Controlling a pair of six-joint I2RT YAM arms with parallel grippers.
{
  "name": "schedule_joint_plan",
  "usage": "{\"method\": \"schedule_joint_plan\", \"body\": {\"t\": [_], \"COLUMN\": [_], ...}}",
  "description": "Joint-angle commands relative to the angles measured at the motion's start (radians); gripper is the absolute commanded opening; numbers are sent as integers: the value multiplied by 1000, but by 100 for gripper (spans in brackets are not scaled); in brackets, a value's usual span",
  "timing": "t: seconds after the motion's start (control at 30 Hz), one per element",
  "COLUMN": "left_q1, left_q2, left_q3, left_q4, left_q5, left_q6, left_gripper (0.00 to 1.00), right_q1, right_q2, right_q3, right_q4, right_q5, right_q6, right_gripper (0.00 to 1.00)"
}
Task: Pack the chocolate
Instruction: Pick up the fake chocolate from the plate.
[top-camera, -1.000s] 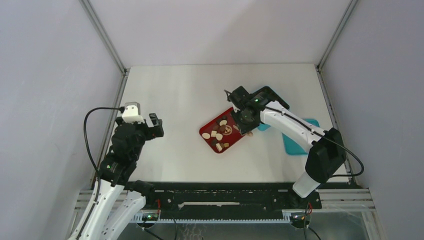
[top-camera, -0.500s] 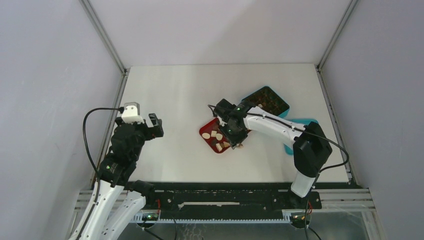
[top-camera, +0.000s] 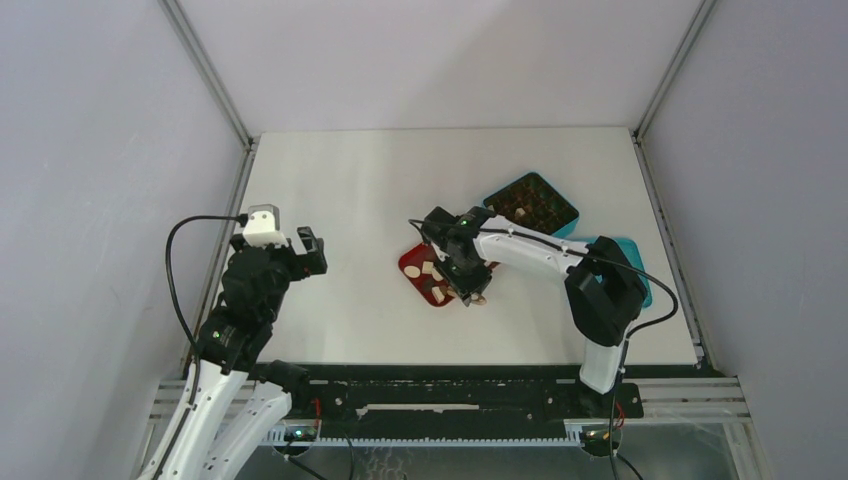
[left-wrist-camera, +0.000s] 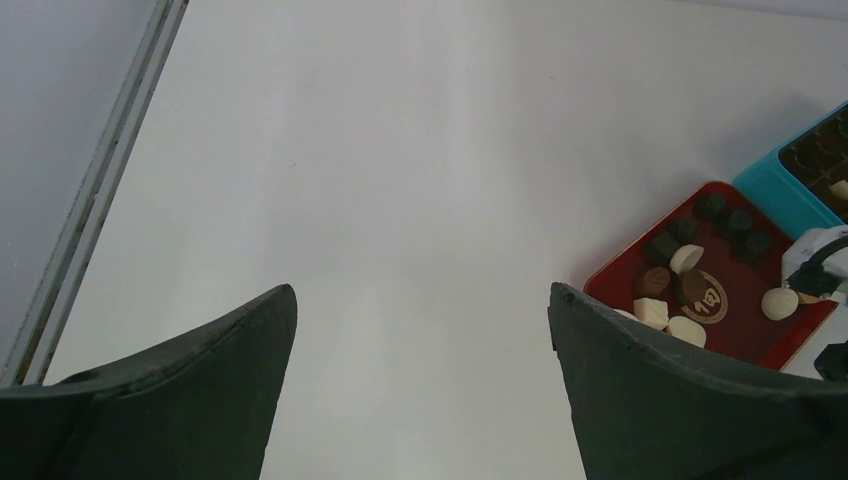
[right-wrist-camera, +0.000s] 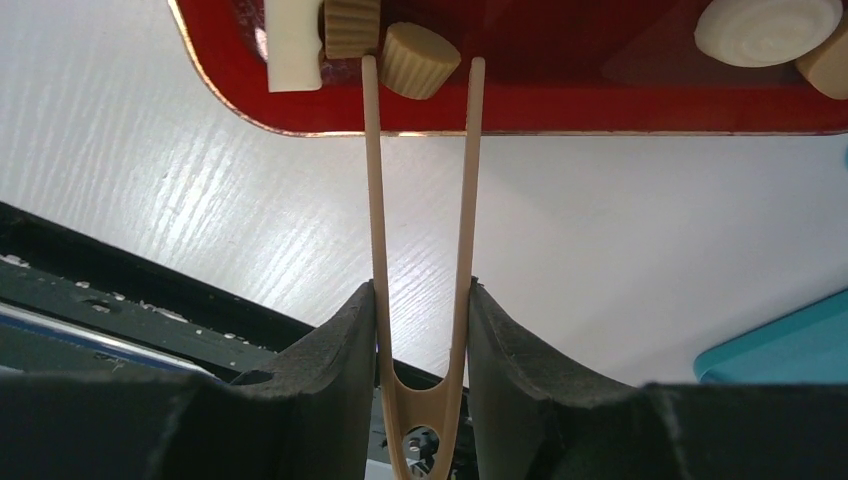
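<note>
The chocolate (left-wrist-camera: 686, 258) lies as several small dark, tan and white pieces on the red tray (top-camera: 412, 268) at mid table. My right gripper (right-wrist-camera: 420, 290) is shut on the tan wooden tongs (right-wrist-camera: 378, 200), pressing their two arms. The tongs are part open, and their tips straddle a tan round chocolate (right-wrist-camera: 420, 58) at the tray's (right-wrist-camera: 560, 100) near edge. A ribbed tan piece (right-wrist-camera: 350, 25) and a white block (right-wrist-camera: 293, 45) lie just left of it. In the top view the right gripper (top-camera: 462, 275) hangs over the tray's right side. My left gripper (left-wrist-camera: 420, 300) is open and empty, well left of the tray (left-wrist-camera: 740, 330).
The teal box (top-camera: 530, 203) with its dark grid insert stands behind and right of the tray. A teal lid (top-camera: 640, 270) lies flat further right, partly under the right arm. The black rail of the arm bases runs along the near edge.
The right arm has swung left and nearer, from farther back over the tray to the tray's near edge, carrying the tongs. The left arm has not moved.
</note>
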Motion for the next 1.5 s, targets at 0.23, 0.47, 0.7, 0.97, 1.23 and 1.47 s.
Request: {"method": "schedule_joint_plan", "body": {"t": [0.23, 0.47, 0.7, 0.97, 1.23, 1.47], "left_q1": [8, 8, 8, 9, 9, 10], "left_q2": [-9, -11, -11, -10, -9, -11], "left_q3": [-14, -16, -15, -15, -15, -15], "left_q4": [42, 42, 42, 42, 44, 44], "left_q5": [3, 5, 7, 7, 12, 19], "left_q6": [4, 4, 3, 3, 4, 4], "left_gripper": [100, 100, 100, 100, 100, 100], "right_q1": [-10, -11, -16, -25, -63, -153], "right_q2": [33, 70, 99, 91, -1, -101], "right_q3": [50, 79, 88, 99, 103, 85], "right_q4": [-23, -18, -8, -2, -28, -58], "right_q5": [111, 103, 111, 127, 145, 195], "right_q6": [18, 9, 11, 11, 13, 15], "right_gripper": [38, 40, 43, 35, 20, 20]}}
